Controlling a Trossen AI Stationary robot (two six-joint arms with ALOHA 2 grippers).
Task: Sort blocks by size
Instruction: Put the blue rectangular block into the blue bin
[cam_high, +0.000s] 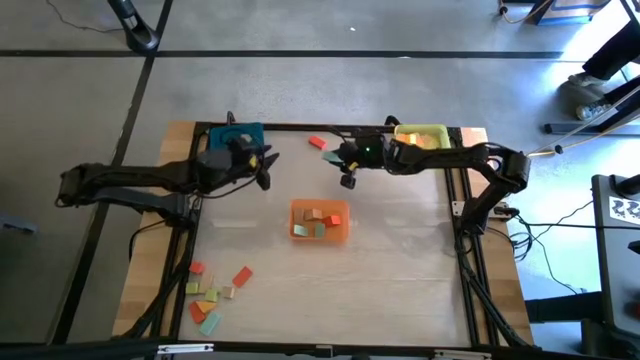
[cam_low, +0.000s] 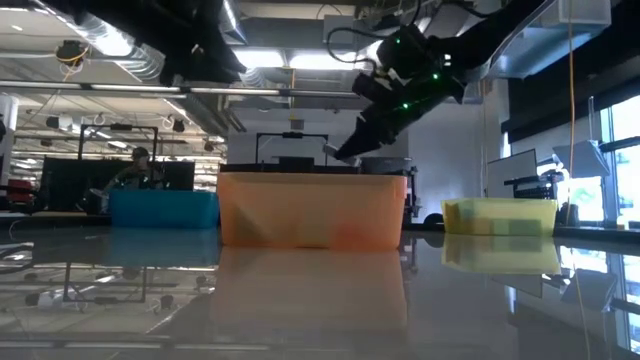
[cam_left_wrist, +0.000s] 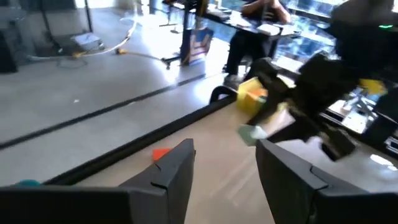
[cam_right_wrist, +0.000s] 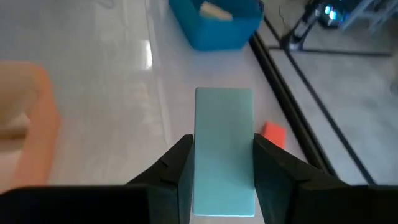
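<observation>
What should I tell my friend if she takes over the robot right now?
Right gripper: shut on a light blue block, held in the air between the yellow tray and the orange tray.
Left gripper: open and empty, next to the blue tray.
Done: a few blocks sit in the orange tray, one tan block in the blue tray.
Left: drop the held block in a tray; an orange block lies near the back edge; a pile of loose blocks waits at the front left.
</observation>
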